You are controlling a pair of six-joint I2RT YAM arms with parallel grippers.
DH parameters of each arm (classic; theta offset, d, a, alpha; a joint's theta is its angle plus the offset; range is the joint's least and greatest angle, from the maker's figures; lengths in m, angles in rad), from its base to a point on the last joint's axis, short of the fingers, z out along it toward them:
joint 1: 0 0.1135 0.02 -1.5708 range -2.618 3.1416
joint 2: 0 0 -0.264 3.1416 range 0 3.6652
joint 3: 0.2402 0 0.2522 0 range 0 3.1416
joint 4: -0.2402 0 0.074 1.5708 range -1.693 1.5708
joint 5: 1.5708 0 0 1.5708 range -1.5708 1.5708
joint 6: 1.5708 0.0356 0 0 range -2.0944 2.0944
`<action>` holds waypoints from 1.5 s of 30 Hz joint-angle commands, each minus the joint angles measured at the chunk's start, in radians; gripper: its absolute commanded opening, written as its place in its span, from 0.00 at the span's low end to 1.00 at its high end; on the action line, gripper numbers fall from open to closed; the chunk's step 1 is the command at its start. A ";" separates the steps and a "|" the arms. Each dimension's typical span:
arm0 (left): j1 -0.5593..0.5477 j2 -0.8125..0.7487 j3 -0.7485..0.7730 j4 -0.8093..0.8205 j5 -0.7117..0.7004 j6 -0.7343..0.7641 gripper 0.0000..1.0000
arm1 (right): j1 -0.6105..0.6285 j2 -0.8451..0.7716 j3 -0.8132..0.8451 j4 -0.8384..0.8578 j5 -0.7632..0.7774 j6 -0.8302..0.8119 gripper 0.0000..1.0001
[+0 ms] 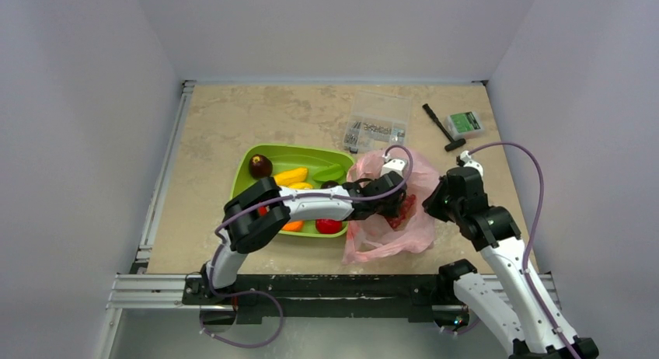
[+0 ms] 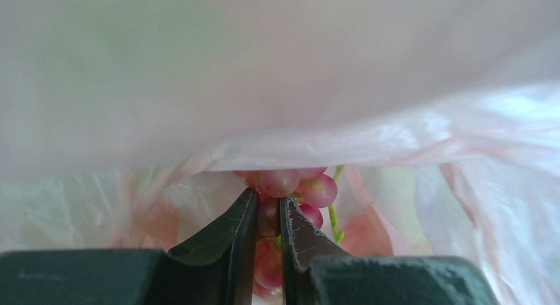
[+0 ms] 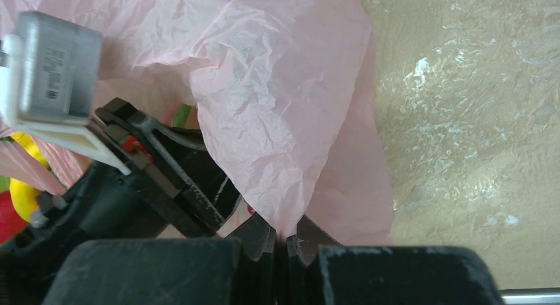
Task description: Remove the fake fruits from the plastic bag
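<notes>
A thin, crinkled, translucent pink plastic bag [image 1: 382, 238] lies slumped just right of the green tray [image 1: 311, 148], with its near edge touching the tray's right rim and its open side facing the tray. Part of its upper film is drawn up into a wrinkled fold, pinched between the closed fingers of the right gripper [image 3: 285, 237]. Inside the bag, towards the side away from the tray, sits a grape bunch [image 2: 290, 183]. It has glossy round berries, pink-red to dark red, on a thin green stem. The left gripper [image 2: 267, 206] is clamped on the bunch beneath the overhanging film.
</notes>
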 commanded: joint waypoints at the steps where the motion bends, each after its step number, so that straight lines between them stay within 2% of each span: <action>1: 0.021 -0.111 -0.002 0.080 0.211 0.021 0.00 | 0.002 -0.027 0.009 0.021 0.034 0.012 0.00; 7: 0.022 -0.179 0.011 0.051 0.330 0.028 0.00 | 0.003 -0.017 0.009 0.016 0.053 0.025 0.00; 24: 0.022 -0.505 -0.004 -0.196 0.315 0.253 0.00 | 0.002 -0.002 0.006 0.020 0.073 0.045 0.00; 28: 0.027 -0.627 -0.072 -0.278 0.230 0.313 0.00 | 0.002 -0.004 0.008 0.015 0.074 0.047 0.00; 37: 0.104 -0.929 -0.304 -0.438 -0.082 0.369 0.00 | 0.003 0.006 0.005 0.019 0.065 0.045 0.00; 41: 0.153 -0.948 -0.398 -0.483 -0.230 0.355 0.00 | 0.002 0.007 0.009 0.014 0.058 0.044 0.00; 45: 0.221 -0.888 -0.436 -0.511 -0.253 0.337 0.00 | 0.002 -0.004 0.008 0.014 0.051 0.043 0.00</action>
